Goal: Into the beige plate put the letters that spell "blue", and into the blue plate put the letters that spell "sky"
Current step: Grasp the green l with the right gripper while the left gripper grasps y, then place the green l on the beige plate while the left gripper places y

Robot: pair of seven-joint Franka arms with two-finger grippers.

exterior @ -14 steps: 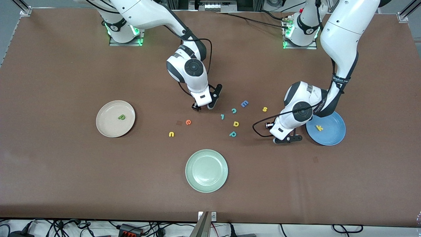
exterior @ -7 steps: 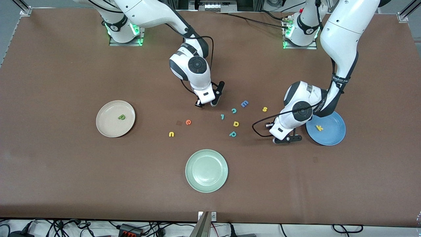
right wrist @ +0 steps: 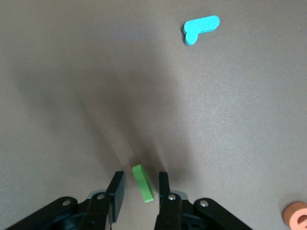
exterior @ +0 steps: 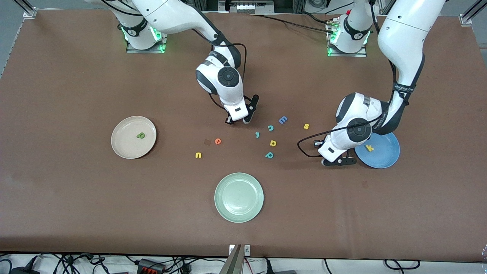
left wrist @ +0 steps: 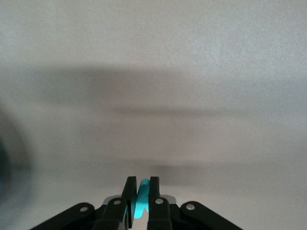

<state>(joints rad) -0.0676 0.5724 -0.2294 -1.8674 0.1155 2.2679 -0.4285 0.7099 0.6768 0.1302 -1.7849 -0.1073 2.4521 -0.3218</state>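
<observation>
Brown table [exterior: 76, 198]: three plates [exterior: 239, 197], scattered foam letters [exterior: 269, 155].

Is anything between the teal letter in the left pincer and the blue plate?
Nothing visible: left pincer, shut on the teal letter, hangs beside the blue plate, which holds only a yellow k.

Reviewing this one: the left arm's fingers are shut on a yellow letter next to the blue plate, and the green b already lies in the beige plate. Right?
Not quite. The left gripper is shut on a teal letter, not a yellow one, as the left wrist view shows. The rest holds: it is next to the blue plate, and the green b lies in the beige plate.
</observation>
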